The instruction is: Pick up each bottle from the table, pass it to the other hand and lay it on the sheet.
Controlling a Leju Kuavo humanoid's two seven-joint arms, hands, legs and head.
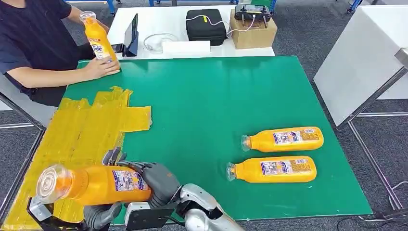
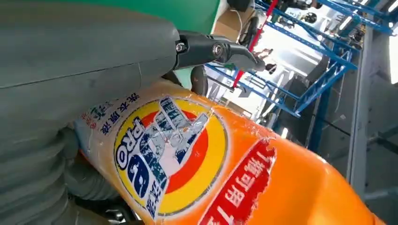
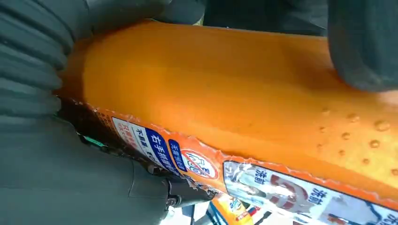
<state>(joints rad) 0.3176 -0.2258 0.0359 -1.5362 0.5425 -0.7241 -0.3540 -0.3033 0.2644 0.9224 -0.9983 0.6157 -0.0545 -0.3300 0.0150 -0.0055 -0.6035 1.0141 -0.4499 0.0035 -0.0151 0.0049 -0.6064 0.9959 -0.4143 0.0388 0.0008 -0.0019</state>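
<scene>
The right hand (image 1: 156, 180) wraps its dark fingers around the base end of an orange detergent bottle (image 1: 96, 184), which lies roughly level in the air with its clear cap pointing left, at the near left of the scene. The left hand (image 1: 98, 214) cups the same bottle from beneath; the left wrist view shows its grey thumb (image 2: 70, 51) laid across the label. Both hands therefore grip this 1 bottle, above the near edge of the yellow sheet (image 1: 72, 130).

The step in hand looks like the pass itself, right to left. The next move likely calls for the right hand to let go once the left hand's hold is firm, then for the left arm to lower the bottle onto the sheet and lay it on its side.

Out on the green table (image 1: 207, 106), 2 more orange bottles wait at the near right: the nearer bottle (image 1: 272, 169) and the farther bottle (image 1: 282, 139), both lying flat, caps to the left. At the far left, a person's hand (image 1: 101, 67) steadies an upright bottle (image 1: 96, 37).
</scene>
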